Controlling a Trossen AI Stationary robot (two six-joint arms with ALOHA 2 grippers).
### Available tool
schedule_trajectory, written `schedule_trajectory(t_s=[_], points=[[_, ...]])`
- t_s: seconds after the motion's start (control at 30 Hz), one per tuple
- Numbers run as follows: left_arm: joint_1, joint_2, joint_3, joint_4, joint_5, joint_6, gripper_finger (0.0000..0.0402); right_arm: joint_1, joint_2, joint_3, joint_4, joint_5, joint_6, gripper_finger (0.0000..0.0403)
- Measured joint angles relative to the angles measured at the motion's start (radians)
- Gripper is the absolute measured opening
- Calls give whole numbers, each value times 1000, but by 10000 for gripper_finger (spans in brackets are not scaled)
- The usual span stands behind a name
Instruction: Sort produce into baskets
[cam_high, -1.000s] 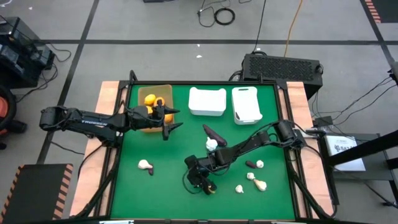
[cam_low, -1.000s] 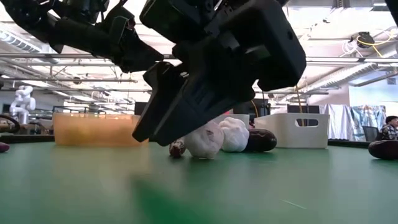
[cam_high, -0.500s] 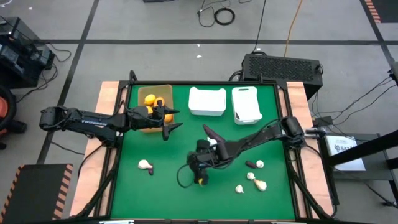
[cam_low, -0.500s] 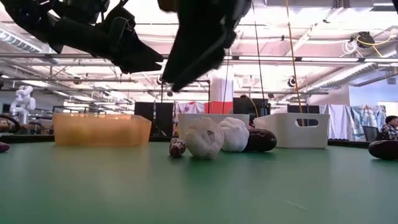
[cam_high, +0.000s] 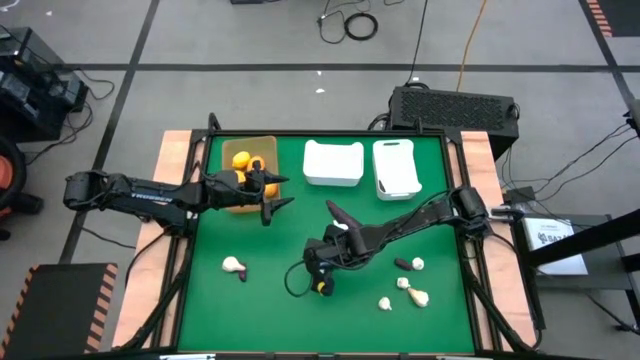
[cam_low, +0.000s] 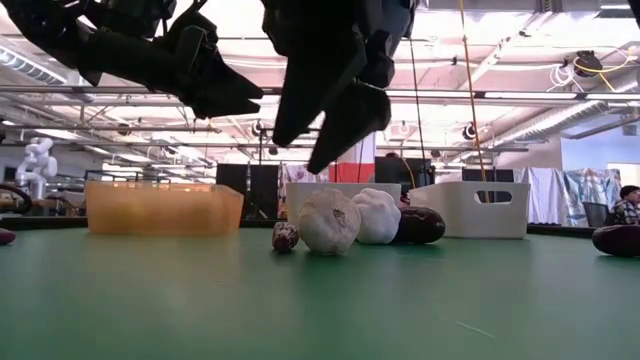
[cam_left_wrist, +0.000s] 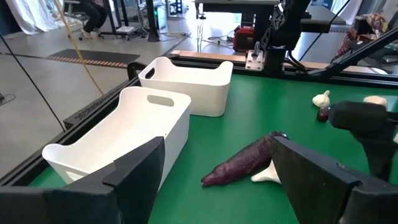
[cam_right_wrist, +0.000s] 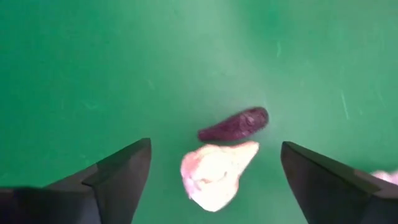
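RIGHT GRIPPER (cam_right_wrist: 211, 180): hovering, fingers spread wide, over garlic bulb (cam_right_wrist: 214, 171) touching small eggplant (cam_right_wrist: 235, 124) on green table (cam_right_wrist: 93, 62) | HANDLING: bulb probably being light, rigid, smooth; pinching across its widest part | LEFT GRIPPER (cam_high: 276, 193): waiting apart beside tan tray (cam_high: 262, 143)

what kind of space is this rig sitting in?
Most likely a robotics lab or industrial workshop: the green table stands on a concrete floor with taped lines and loose cables, exposed ceiling pipes run overhead, and a white humanoid-like robot stands in the background.
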Motion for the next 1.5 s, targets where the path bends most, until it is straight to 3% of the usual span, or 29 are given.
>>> schedule_trajectory(t_s=[0.17,0.7,0.87,1.3,1.5], points=[[0,0,0,0,0,0,301,0,27,0,-36,55,59,365],[0,0,0,-3,0,2,301,21,123,-2,-44,54,233,353],[0,0,0,-3,1,1,301,22,136,-2,-52,52,236,317],[0,0,0,-11,1,1,301,11,72,2,-79,48,134,177],[0,0,0,-21,0,1,301,-55,-6,2,-79,91,-5,158]])
